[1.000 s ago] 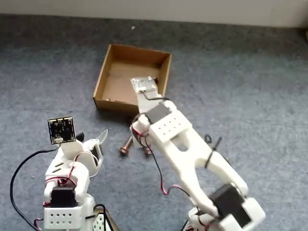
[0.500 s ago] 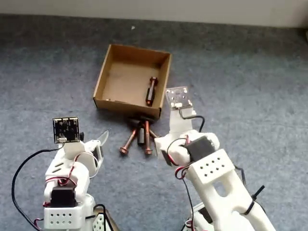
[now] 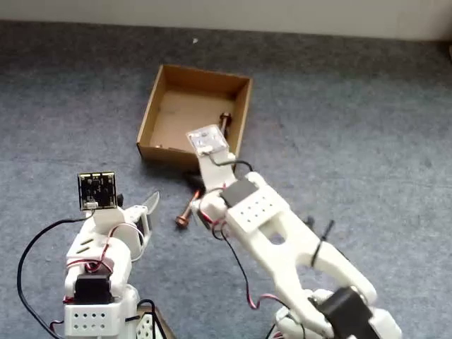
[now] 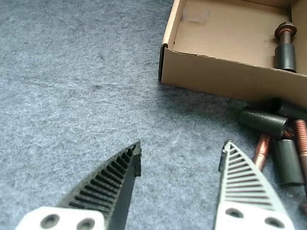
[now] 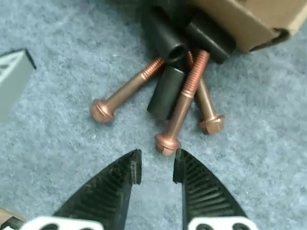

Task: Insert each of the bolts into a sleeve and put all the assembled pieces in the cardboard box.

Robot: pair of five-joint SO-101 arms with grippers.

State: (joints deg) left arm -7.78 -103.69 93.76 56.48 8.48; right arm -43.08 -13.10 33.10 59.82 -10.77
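The cardboard box (image 3: 164,113) holds one bolt inside a sleeve (image 4: 285,44), lying by its right wall (image 3: 224,121). Just in front of the box lies a pile of three copper bolts (image 5: 184,101) and black sleeves (image 5: 166,92). My right gripper (image 5: 155,166) hovers close over the pile, open by a narrow gap, with one bolt's head just off its fingertips. In the high view the right arm (image 3: 247,201) covers most of the pile; one bolt (image 3: 186,212) pokes out. My left gripper (image 4: 182,151) is open wide and holds nothing, low over the carpet left of the pile (image 3: 147,210).
Everything rests on grey carpet (image 3: 353,127). The box's front wall (image 4: 216,76) stands right behind the pile. The left arm's base (image 3: 92,282) sits at the front left. Open carpet stretches right of the box and of the right arm.
The right arm drew back to the right, uncovering an assembled bolt in the box, then swung back over the bolt pile. The left arm has hardly moved.
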